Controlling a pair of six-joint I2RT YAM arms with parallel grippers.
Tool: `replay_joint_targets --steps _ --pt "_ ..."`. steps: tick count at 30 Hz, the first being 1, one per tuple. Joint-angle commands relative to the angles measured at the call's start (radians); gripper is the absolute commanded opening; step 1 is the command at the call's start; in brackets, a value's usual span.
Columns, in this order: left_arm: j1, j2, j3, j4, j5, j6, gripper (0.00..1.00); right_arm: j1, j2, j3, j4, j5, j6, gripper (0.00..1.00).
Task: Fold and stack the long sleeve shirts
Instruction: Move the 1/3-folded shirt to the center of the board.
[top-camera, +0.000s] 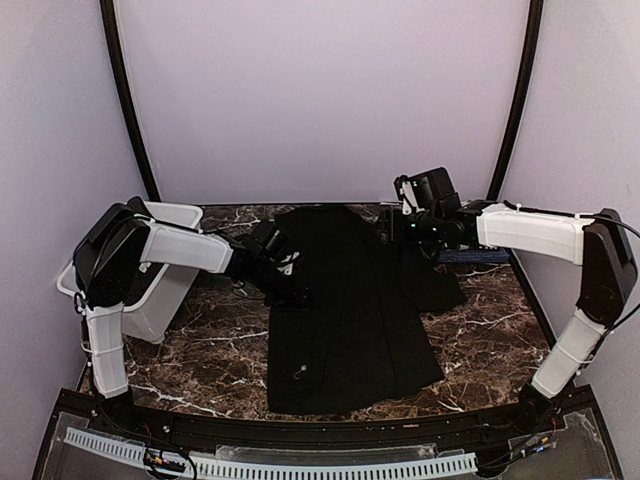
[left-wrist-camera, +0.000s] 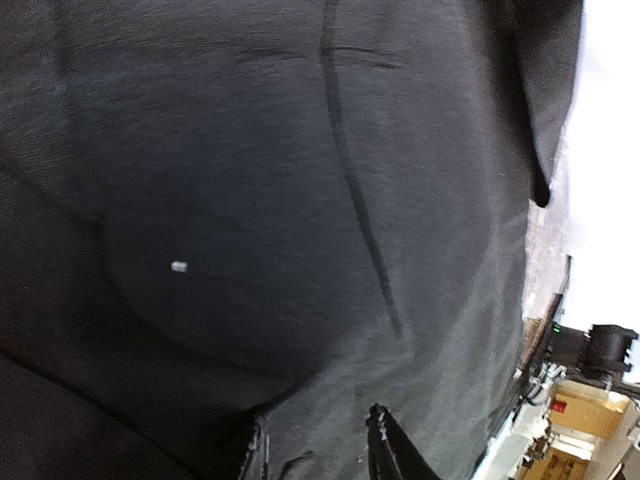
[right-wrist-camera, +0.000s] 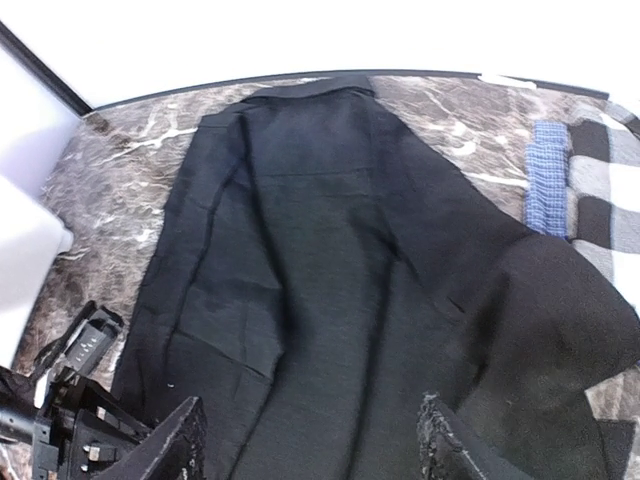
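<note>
A black long sleeve shirt (top-camera: 350, 310) lies flat and lengthwise on the marble table, a small white mark (top-camera: 298, 372) near its front end. My left gripper (top-camera: 290, 287) sits at the shirt's left edge. In the left wrist view its fingers (left-wrist-camera: 385, 445) stand a little apart, close over the flat black cloth (left-wrist-camera: 300, 200). My right gripper (top-camera: 393, 226) hovers over the shirt's far right corner, open and empty (right-wrist-camera: 312, 405) above the black shirt (right-wrist-camera: 320, 260). A checked, blue-edged shirt (right-wrist-camera: 600, 170) lies at the right, partly under the black one.
A white plastic bin (top-camera: 160, 285) stands at the table's left edge behind the left arm. The checked shirt (top-camera: 472, 257) lies under the right forearm. Curved black poles rise along the back wall at both sides. Bare marble (top-camera: 500, 330) shows right of the black shirt.
</note>
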Motion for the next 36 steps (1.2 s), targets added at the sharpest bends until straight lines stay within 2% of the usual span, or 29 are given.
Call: replay_joint_targets --steps 1,11,17,28,36 --pt "0.017 0.007 -0.029 -0.041 -0.077 0.007 0.33 -0.011 -0.042 -0.034 -0.022 0.066 -0.021 0.7" --pt "0.106 -0.079 -0.213 -0.09 -0.138 0.042 0.32 -0.021 -0.099 -0.104 -0.05 0.133 -0.044 0.7" --pt "0.127 -0.115 -0.249 -0.11 -0.145 0.055 0.32 -0.027 -0.138 -0.171 -0.09 0.195 -0.03 0.7" --pt "0.117 -0.152 -0.121 -0.128 -0.078 0.101 0.32 -0.179 -0.306 -0.443 -0.114 0.233 0.069 0.64" --pt "0.103 -0.163 -0.025 -0.165 -0.065 0.12 0.32 -0.322 -0.37 -0.589 0.038 0.1 -0.011 0.64"
